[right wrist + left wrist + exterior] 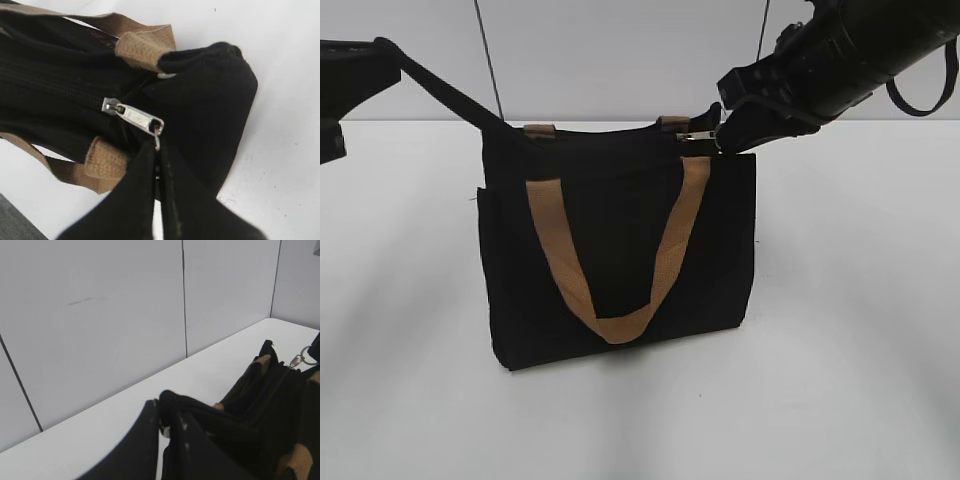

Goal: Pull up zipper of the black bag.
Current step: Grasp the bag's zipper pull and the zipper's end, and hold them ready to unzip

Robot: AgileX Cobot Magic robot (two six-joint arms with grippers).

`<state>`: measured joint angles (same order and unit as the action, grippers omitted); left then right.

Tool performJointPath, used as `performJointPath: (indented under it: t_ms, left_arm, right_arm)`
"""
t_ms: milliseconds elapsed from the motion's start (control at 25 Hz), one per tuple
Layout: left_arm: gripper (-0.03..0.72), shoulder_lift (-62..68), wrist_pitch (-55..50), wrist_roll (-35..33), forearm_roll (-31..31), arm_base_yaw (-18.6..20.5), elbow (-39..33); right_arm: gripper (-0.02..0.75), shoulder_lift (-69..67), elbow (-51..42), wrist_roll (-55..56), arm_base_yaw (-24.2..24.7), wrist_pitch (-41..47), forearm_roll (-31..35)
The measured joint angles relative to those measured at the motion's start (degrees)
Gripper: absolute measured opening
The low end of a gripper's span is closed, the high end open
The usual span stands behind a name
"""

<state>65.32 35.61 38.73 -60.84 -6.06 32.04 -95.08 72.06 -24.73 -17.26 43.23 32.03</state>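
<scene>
front strap: the tan-brown webbing handle (620, 270) hangs in a loop down the near face of the rectangular black fabric bag (620, 250), which stands upright on the white surface (840, 360).
zipper: the small silver metal slider (131, 115) sits at the right end of the bag's top edge; its ring (306, 353) shows in the left wrist view.
right hand: the black right hand (156, 165) is pinched narrow on the slider's pull.
left hand: the black left hand (167, 427) is clamped on the bag's far-left top corner, drawing it taut.
doing it well: i judge the pull should run straight along the track toward the right, with the corner held tight.
writing: none readable.
</scene>
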Motion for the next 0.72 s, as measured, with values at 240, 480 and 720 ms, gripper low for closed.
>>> performJointPath:
  t_ms: [240,480,720]
  left_arm:
    - [0.020,0.0,-0.5,0.0,0.0,0.0,0.0]
    - [0.184,0.0,-0.8,0.6,0.4,0.0,0.0]
    - [0.459,0.0,-2.4,3.1,0.6,0.1,0.0]
  right_arm:
    - [0.070,0.0,0.7,-0.1,-0.6,0.2,0.6]
    - [0.455,0.1,3.2,-1.7,-2.2,0.7,0.5]
    - [0.550,0.1,5.0,-1.9,-2.2,7.5,-6.7]
